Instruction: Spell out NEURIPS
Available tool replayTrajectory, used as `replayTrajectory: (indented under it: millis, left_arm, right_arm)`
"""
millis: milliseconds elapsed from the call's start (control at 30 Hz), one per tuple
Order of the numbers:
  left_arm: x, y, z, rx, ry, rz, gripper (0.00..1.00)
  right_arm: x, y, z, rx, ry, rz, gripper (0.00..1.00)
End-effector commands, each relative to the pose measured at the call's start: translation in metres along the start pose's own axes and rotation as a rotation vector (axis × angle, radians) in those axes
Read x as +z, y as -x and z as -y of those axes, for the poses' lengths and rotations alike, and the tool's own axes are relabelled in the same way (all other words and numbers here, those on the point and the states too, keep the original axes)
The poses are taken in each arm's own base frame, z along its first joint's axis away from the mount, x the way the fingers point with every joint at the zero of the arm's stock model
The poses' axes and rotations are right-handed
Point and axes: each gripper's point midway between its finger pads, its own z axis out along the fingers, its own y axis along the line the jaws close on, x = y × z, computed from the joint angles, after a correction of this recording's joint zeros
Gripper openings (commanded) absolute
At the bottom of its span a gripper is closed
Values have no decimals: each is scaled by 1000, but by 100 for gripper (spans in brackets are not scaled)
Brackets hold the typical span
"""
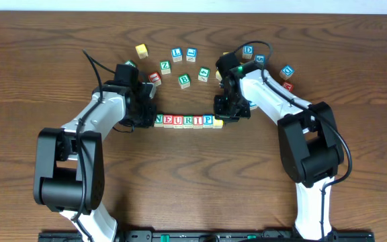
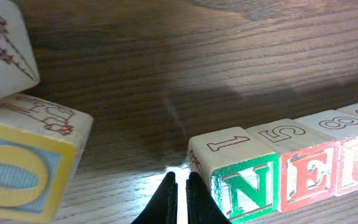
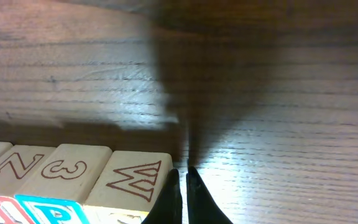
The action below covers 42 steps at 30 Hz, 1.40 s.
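A row of letter blocks (image 1: 183, 120) on the wooden table reads N, E, U, R, I, P, with a yellow-edged block (image 1: 218, 123) at its right end; I cannot read that block's front letter. My left gripper (image 1: 146, 118) is shut and empty, its tips (image 2: 179, 186) on the table right beside the green N block (image 2: 244, 180). My right gripper (image 1: 226, 115) is shut and empty, its tips (image 3: 182, 180) against the right side of the end block (image 3: 132, 177), whose top shows a W-like mark.
Loose blocks lie behind the row: a yellow one (image 1: 141, 50), blue ones (image 1: 177, 53) (image 1: 191, 53), a green B (image 1: 184, 81), a D block (image 1: 248, 50) and a blue S (image 1: 287, 70). A yellow O block (image 2: 23, 168) sits close to the left of my left fingers.
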Motion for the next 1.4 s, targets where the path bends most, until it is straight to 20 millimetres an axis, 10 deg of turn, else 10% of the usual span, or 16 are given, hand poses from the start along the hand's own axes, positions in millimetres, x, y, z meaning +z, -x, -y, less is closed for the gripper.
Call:
replayTrajectory:
  millis: [0, 800, 1367]
  left_arm:
    - [8, -8, 2, 4, -14, -28, 7]
    - [8, -11, 3, -221, -11, -43, 7]
    - [16, -13, 41, -159, -30, -55, 8]
  right_arm:
    - [-13, 6, -7, -9, 42, 30, 1]
    - [-14, 10, -7, 45, 45, 43, 1]
    - [-14, 14, -8, 72, 54, 56, 1]
